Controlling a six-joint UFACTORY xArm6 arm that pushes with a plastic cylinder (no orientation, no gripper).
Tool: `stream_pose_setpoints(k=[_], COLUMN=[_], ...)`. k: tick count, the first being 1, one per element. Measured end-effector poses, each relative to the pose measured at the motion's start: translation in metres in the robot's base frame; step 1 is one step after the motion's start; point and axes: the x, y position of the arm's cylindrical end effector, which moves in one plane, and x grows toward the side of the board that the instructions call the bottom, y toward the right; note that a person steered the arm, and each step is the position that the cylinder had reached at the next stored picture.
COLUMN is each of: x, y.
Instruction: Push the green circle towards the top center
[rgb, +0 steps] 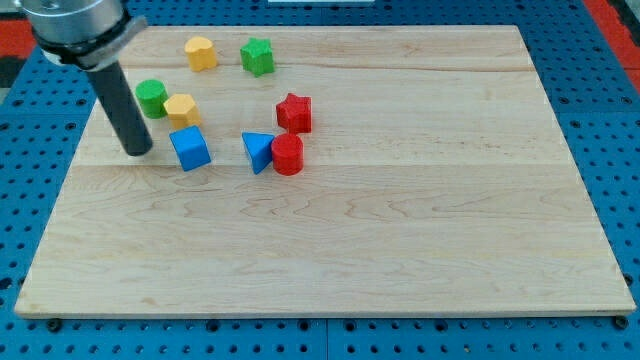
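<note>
My tip, no jaws, rests just left-below the partly hidden green circle.

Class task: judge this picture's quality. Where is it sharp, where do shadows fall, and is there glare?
Camera view: lighting even and soft, no strong glare on the wooden board; blocks such as the green circle look sharp, with only faint shadows; my tip is clear, while the rod's upper end is cut off at the view's top.

A straight dark rod under a wider grey metal collar, ending in my tip
</note>
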Motion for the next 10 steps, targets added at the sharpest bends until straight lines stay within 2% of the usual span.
stream_pose_setpoints(k=[1,2,3,4,5,7,8,9,10], x=[-0.04,-0.068,-0.075,-0.099,-0.102,-0.094,-0.093,-0.119,-0.082], y=[-0.018,0.004,0.074,0.04,0.005,0.124,0.081,0.095,0.178])
